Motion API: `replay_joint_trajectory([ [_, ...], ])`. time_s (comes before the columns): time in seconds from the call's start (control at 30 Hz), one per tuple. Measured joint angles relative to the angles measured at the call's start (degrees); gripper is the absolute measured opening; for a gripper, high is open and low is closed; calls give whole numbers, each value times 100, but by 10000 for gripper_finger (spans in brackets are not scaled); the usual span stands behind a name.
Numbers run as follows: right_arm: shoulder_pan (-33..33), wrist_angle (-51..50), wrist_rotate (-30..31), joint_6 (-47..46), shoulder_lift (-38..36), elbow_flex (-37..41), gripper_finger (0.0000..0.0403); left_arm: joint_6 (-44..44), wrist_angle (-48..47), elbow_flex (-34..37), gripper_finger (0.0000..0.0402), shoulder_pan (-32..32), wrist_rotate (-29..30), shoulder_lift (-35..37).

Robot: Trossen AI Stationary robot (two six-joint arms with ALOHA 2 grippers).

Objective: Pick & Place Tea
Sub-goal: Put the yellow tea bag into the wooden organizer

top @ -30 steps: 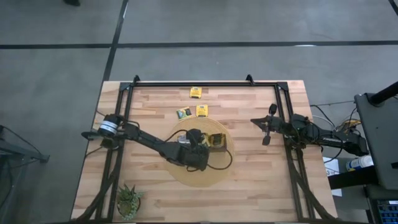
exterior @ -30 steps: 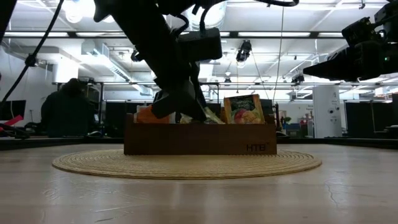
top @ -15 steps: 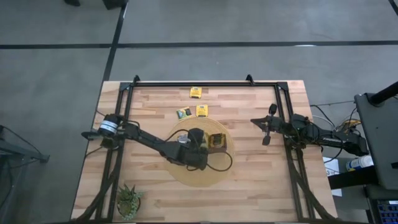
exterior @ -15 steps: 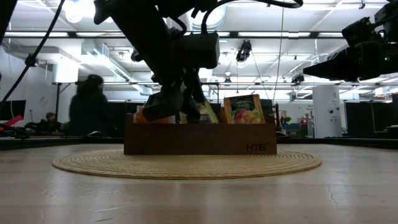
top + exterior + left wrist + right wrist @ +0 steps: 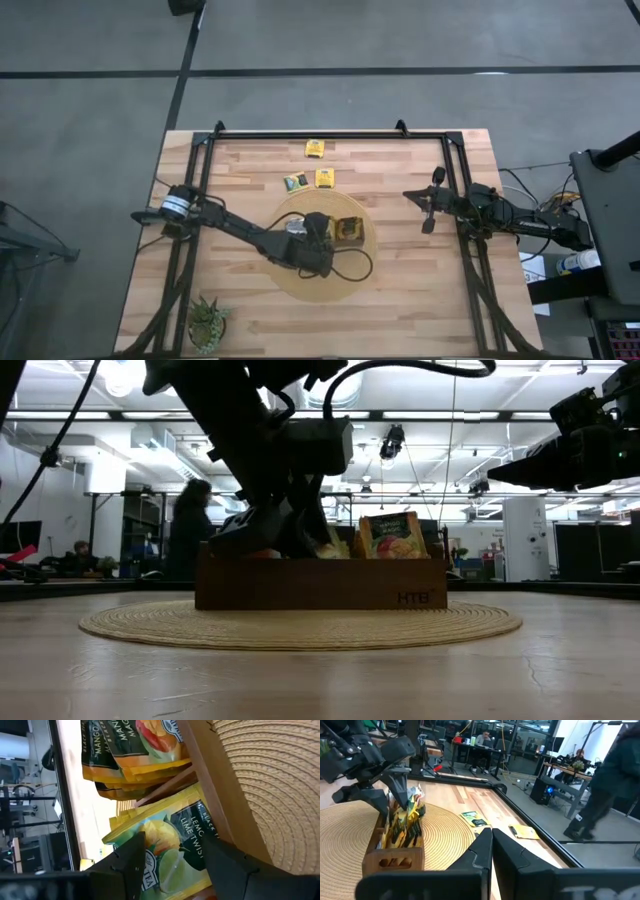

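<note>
Left gripper (image 5: 170, 865), fingers spread, is set over a yellow tea sachet (image 5: 165, 845) apparently already in the box (image 5: 320, 582); a straight vertical withdrawal is advised; right gripper (image 5: 428, 205), pressed together, is parked at table edge.

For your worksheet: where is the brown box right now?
In the high view, the brown box sits mid-table on the round woven mat, under the left gripper.

Wooden table (image 5: 420, 290): mat (image 5: 350, 283), sachets (image 5: 314, 149), plant (image 5: 206, 321)
</note>
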State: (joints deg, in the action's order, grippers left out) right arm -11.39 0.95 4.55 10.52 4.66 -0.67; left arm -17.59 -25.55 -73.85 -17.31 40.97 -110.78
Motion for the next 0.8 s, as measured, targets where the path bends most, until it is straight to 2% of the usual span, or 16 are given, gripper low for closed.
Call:
replay_joint_trajectory([
  [0.47,1,0,0,0,-1,0,9,26,-319,-616,188,-113,-14,13],
  [0.53,0,0,0,0,-1,0,9,25,-335,-622,188,-110,336,13],
  [0.7,1,0,0,0,-1,0,9,21,-344,-617,188,-33,1630,15],
  [0.8,1,0,0,-1,-1,0,9,120,-344,-614,188,45,1937,15],
])
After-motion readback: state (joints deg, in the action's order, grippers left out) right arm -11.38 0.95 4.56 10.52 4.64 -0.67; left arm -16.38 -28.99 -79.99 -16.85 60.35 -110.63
